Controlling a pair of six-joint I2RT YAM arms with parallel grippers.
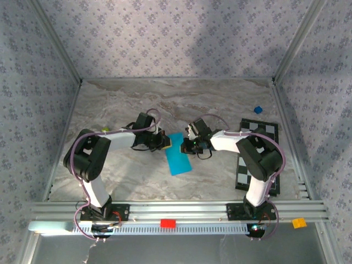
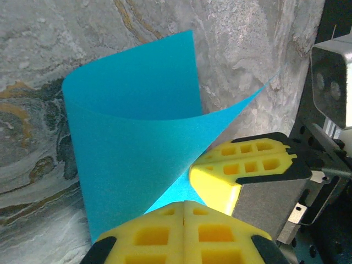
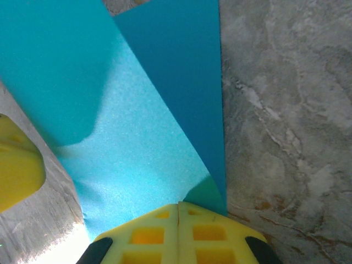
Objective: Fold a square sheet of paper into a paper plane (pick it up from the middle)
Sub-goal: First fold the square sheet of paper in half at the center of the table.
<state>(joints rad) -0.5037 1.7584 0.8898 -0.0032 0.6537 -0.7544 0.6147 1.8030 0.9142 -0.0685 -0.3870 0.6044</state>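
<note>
The square sheet of paper, bright cyan-blue, lies on the marble table between the two arms and is bent over on itself. In the left wrist view the sheet curls in a wide loop, one edge running into my left gripper, whose yellow jaws are pressed together on it. My right gripper is likewise shut on an edge of the sheet. The two grippers stand close together, tips facing. The right fingers show just beyond the left ones.
A black-and-white checkered board lies on the table at the right, under the right arm. A tiny dark blue cube sits behind it. A red block and an orange block rest on the front rail.
</note>
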